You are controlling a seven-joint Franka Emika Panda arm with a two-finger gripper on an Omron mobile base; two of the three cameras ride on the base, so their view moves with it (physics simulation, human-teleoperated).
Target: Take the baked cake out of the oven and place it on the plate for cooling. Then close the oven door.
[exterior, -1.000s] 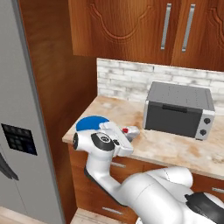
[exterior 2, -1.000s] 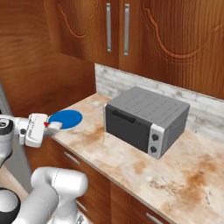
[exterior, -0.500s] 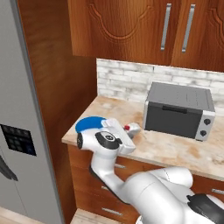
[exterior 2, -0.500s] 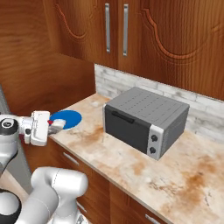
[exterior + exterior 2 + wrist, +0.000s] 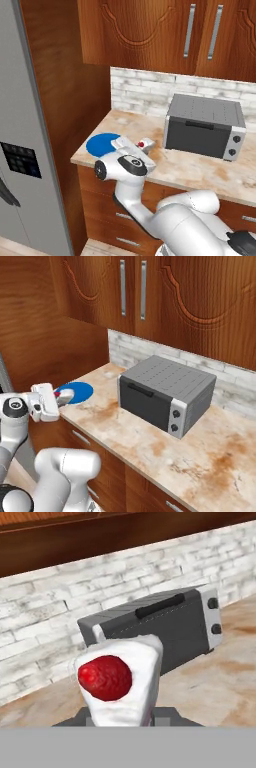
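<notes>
**Cake in hand, plate just below**

Now my gripper [image 5: 141, 148] is clamped on the cake [image 5: 122, 682], jaws tight around its base, red spot facing the hand camera. In the left base view the cake hangs above the bench [image 5: 200, 170], just beside the blue plate [image 5: 102, 143]. To set it down well, I judge I should centre over the plate, turn the cake upright, lower gently until it rests, and only then release. The silver toaster oven [image 5: 165, 396] stands well apart.
</notes>
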